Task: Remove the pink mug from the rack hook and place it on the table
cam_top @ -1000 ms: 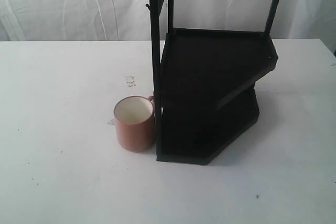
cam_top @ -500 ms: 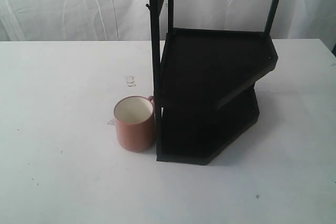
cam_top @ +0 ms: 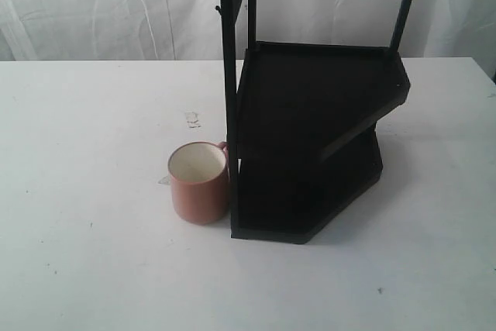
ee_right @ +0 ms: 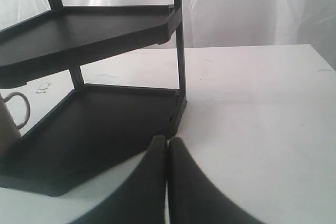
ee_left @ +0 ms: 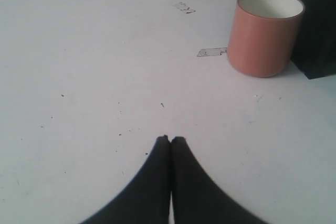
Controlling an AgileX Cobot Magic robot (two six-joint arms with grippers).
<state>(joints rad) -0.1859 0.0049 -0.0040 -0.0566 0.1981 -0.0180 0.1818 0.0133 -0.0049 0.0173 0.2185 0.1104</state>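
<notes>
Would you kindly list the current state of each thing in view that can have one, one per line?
pink mug: upright on the table, off the hook, nothing inside, close beside the rack's upright bar
rack hook: bare, nothing hanging on it
black two-shelf rack: standing upright, nothing on either shelf
left tool: shut, holding nothing
right tool: shut, holding nothing

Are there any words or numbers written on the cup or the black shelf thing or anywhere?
None: no words, numbers or signs can be read anywhere.
The mug is plain pink, the rack is plain black, and the table shows only specks and two tape scraps with no writing on them.
</notes>
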